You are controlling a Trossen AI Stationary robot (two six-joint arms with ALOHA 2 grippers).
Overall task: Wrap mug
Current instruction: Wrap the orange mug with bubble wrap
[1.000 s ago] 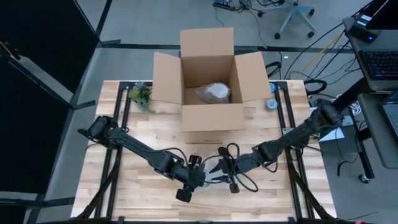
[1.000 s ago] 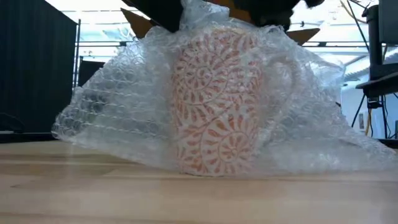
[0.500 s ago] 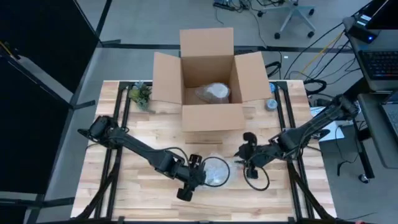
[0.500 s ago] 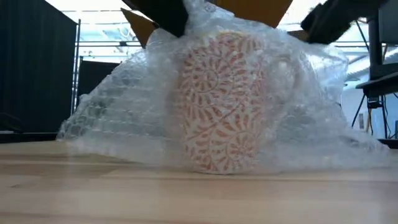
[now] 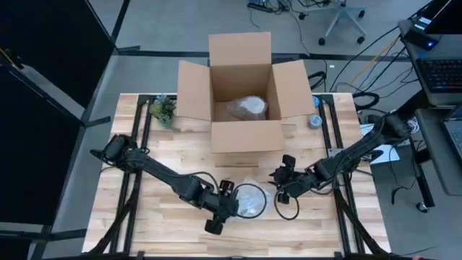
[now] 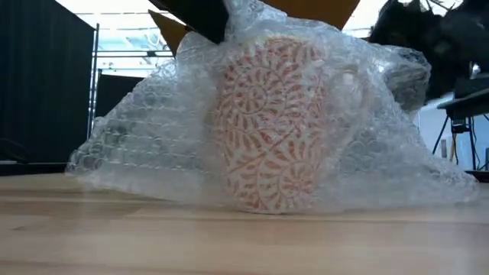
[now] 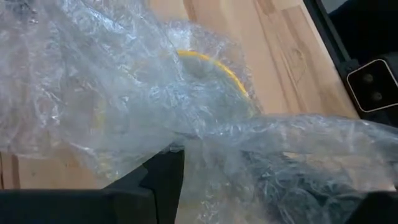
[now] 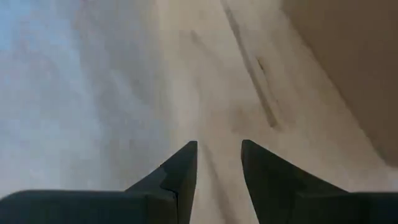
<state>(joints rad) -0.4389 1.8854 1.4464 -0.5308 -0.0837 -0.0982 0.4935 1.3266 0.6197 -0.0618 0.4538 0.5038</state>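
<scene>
A white mug (image 6: 267,130) with an orange leaf pattern stands upright on the wooden table, near its front middle. Clear bubble wrap (image 6: 137,130) is draped over it, and the wrap's edges lie on the table all around. The mug's yellow rim (image 7: 211,65) shows through the wrap in the left wrist view. My left gripper (image 5: 231,204) sits just left of the mug (image 5: 250,198), shut on the wrap. My right gripper (image 5: 278,180) hangs to the mug's right and a little farther back, open, with nothing between its fingers (image 8: 186,168). My left gripper pinches a bunched fold of the bubble wrap (image 7: 205,146) between its two fingers, beside the mug's rim. It comes in from the table's left, slanting down. The wrap rises to the fingers above the mug's top (image 6: 229,19) and falls slack over the mug onto the table.
An open cardboard box (image 5: 242,133) stands at the far middle with a wrapped bundle (image 5: 247,107) inside. A small plant (image 5: 163,110) sits at the far left and a roll of tape (image 5: 315,120) at the far right. Bare wood lies to the near left and near right.
My right gripper was at the mug beside my left one. It has let go of the wrap, swung toward the table's right and far edge, then come a little way back. The wrap's right side has dropped looser over the mug. My left gripper has kept its hold.
</scene>
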